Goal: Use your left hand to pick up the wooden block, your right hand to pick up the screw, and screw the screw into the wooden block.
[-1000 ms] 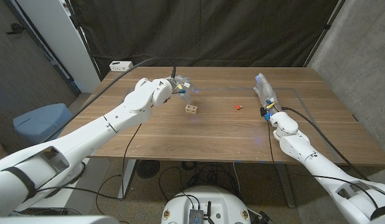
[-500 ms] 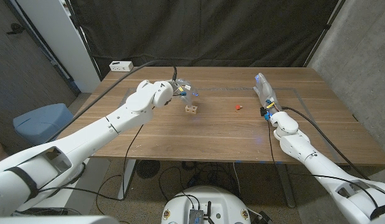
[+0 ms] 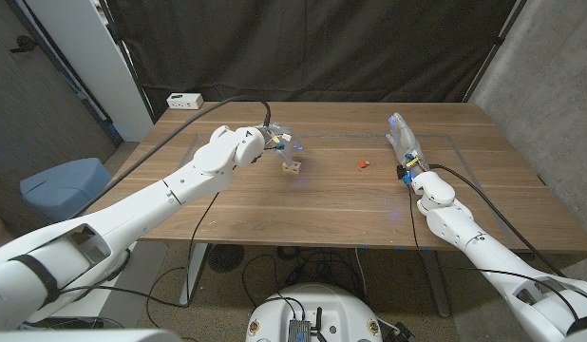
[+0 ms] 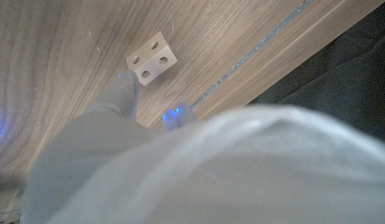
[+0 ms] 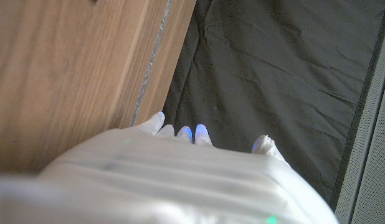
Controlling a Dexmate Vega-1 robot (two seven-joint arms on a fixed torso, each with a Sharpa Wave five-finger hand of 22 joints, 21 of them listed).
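The left hand's (image 3: 274,142) fingers (image 4: 121,93) were spread, one tip touching the wooden block (image 3: 293,167) on the table (image 3: 322,204) without gripping it. The right hand (image 3: 404,141) stood on edge, fingers straight and together, holding nothing. The red screw (image 3: 362,162) lay between block and right hand, apart from both.

The head camera is looking down from above over the whole brown wooden tabletop (image 3: 322,204) toward its far edge and the black curtain (image 3: 312,47) behind. The left wrist camera is sitting close over the table, looking along the white left hand (image 4: 180,168) at the small pale wooden block with round holes (image 4: 151,58), also showing in the head view (image 3: 293,167). The right wrist camera is looking along the white right hand (image 5: 174,180), past the table's edge, at the curtain.
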